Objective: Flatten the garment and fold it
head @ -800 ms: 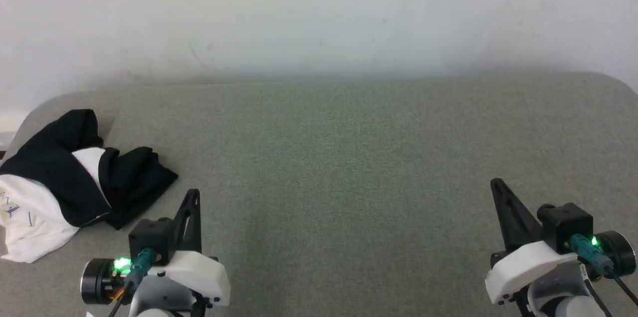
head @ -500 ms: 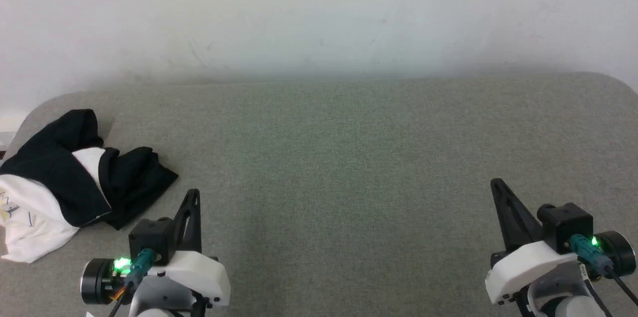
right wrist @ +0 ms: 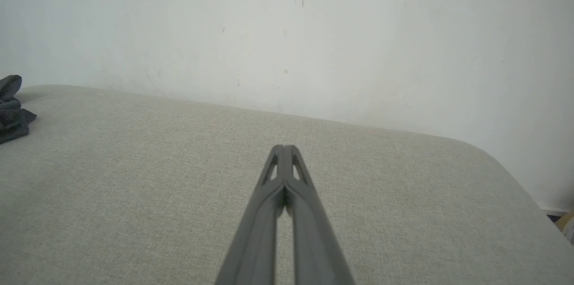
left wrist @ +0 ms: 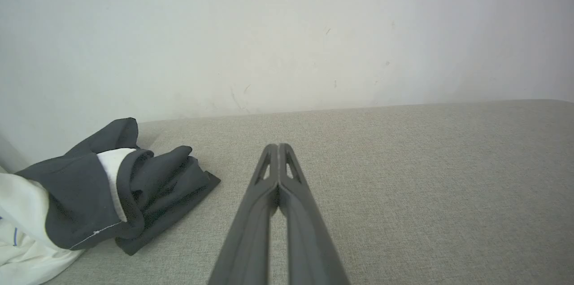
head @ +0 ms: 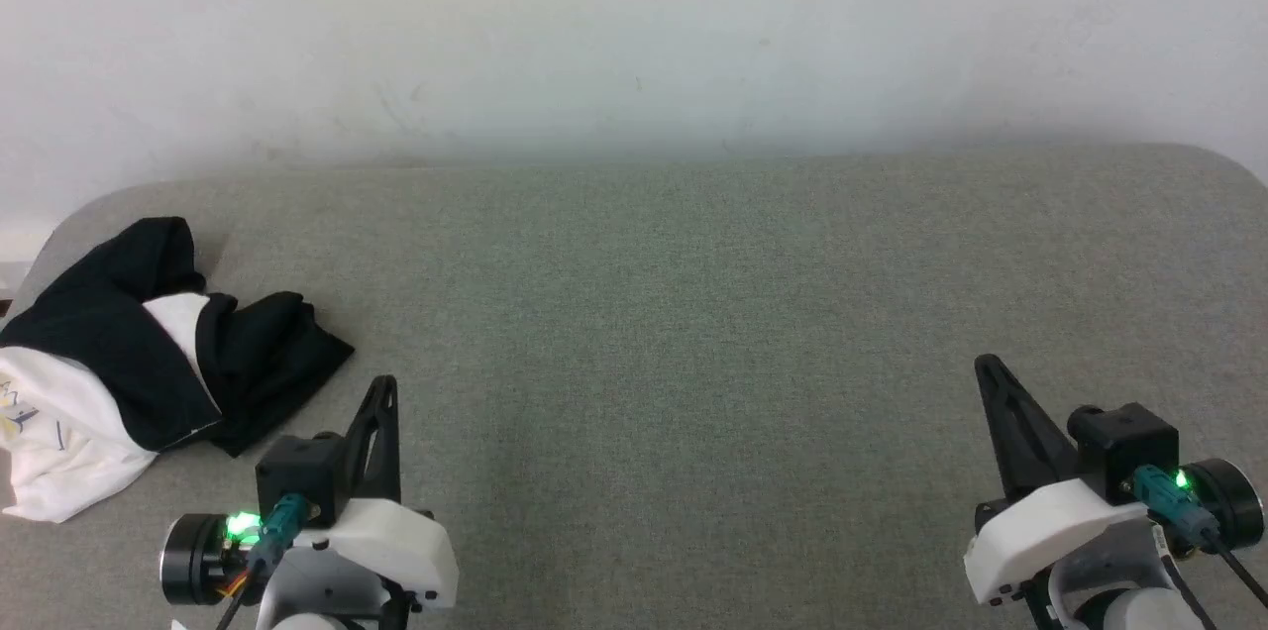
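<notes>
the garment [head: 109, 363] lies crumpled at the left end of the grey surface [head: 693, 313]. the head view shows its white body; the wrist views show the left gripper [left wrist: 278, 147] and right gripper [right wrist: 284, 147] pressed closed, empty.

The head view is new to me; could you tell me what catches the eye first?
The garment, a crumpled black-and-white heap, lies at the left edge of the grey fabric surface. The left gripper and right gripper rest shut at the lower corners, holding nothing.
</notes>
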{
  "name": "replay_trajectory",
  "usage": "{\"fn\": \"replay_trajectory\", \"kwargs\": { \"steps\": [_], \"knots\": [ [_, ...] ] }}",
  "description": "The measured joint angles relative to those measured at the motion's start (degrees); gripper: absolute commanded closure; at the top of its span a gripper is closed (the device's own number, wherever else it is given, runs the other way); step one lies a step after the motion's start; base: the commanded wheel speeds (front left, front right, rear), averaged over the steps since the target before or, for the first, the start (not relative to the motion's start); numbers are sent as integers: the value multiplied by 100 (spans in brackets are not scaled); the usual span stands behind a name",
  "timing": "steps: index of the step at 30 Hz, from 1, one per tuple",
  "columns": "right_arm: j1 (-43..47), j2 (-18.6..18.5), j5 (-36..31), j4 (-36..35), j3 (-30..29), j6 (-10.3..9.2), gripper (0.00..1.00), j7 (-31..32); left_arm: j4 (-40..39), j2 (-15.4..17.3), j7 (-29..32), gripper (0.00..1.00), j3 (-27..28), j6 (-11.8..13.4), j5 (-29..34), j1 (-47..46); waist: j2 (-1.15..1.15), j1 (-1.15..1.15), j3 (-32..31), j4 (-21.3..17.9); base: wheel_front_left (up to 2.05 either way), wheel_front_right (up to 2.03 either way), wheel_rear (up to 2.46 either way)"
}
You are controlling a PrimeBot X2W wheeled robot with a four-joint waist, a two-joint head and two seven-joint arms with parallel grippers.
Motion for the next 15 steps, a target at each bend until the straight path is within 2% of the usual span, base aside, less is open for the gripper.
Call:
{"fn": "replay_trajectory", "kwargs": {
  "steps": [15],
  "knots": [
    [0,0,0,0,0,0,100,0,0,-1,0,100,0,0,0,0,0,0,0,0,0,0,0]
  ]
}}
